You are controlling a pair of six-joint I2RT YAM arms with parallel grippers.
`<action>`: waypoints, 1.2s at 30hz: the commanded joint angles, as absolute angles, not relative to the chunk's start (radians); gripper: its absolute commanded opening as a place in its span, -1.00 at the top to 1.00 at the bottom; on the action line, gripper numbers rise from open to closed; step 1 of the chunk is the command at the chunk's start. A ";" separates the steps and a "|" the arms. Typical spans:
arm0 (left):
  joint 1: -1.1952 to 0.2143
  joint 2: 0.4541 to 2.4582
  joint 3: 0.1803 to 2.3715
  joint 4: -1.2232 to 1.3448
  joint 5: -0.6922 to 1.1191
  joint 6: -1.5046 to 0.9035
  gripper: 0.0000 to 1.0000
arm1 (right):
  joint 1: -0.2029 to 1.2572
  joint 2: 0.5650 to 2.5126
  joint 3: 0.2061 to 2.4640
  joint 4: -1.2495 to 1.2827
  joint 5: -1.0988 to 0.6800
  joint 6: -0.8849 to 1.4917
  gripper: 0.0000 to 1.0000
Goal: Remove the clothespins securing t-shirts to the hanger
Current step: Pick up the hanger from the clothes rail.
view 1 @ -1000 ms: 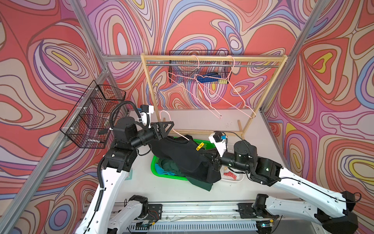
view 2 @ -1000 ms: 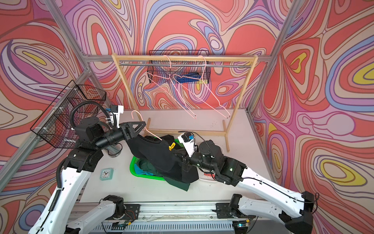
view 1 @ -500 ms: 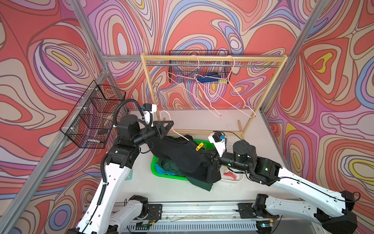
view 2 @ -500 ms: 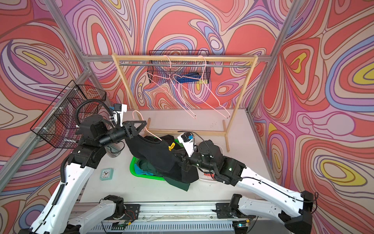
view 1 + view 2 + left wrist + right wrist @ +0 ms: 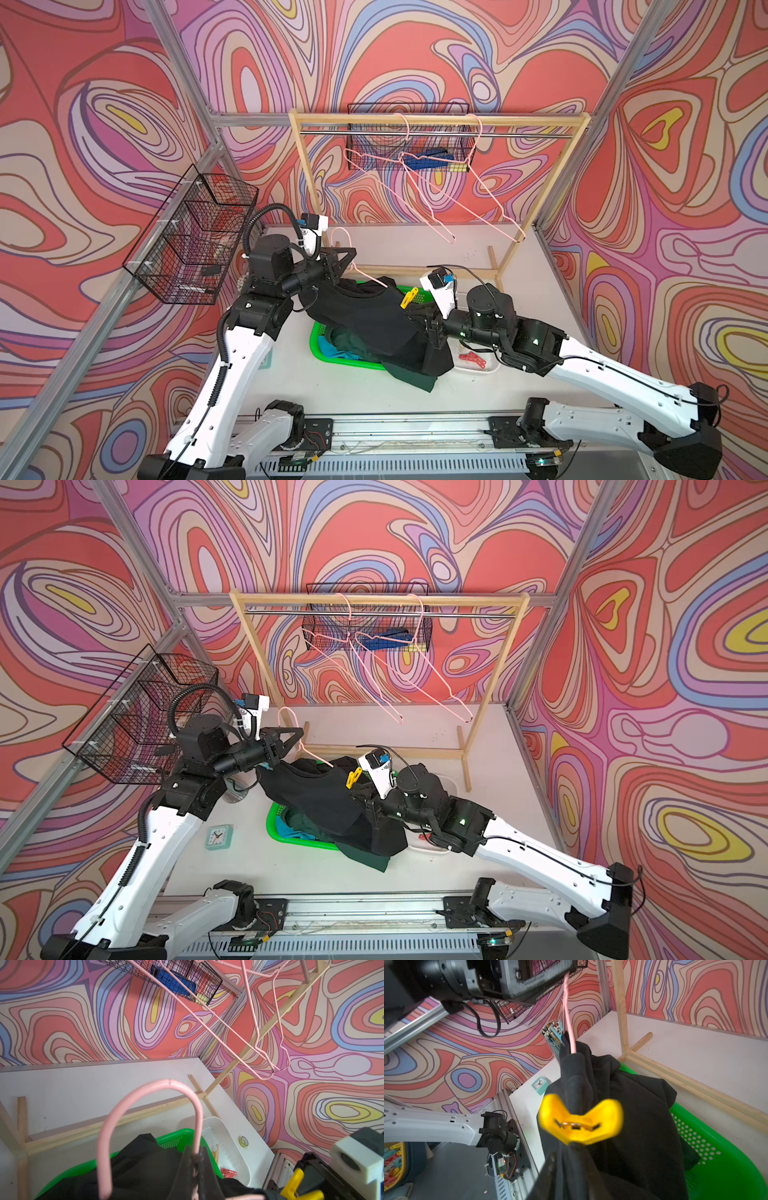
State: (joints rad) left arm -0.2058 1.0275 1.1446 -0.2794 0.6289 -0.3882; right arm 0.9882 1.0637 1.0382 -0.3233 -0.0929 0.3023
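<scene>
While the left jaws clamp the pink wire hanger below its hook, a yellow plastic clothespin grips the black t-shirt draped on it, over the green plastic basket. The right jaws stand slightly apart beside that pin; whether they are moving cannot be told.

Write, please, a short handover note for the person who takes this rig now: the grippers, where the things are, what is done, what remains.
The left gripper is shut on the neck of the pink hanger, holding it over the green basket.
The right gripper is at the black t-shirt, close to the yellow clothespin; it is slightly open; whether it is opening or closing cannot be told.
The black t-shirt hangs on the held hanger, with the yellow clothespin clipped on it. The dark green t-shirt and turquoise t-shirt lie in the basket. The red clothespins are in the white tray.
Done: two hangers on the rack are bare.
Left: the yellow clothespin.
</scene>
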 commanded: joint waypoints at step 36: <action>-0.226 0.946 1.065 -0.334 0.609 -0.285 1.00 | 0.992 1.124 1.277 -0.530 -0.024 0.393 -0.26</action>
State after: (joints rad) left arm -0.2230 0.9531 1.0710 -0.3454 0.6147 -0.2958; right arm 0.9894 1.1275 1.2663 -0.5129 -0.0063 0.3634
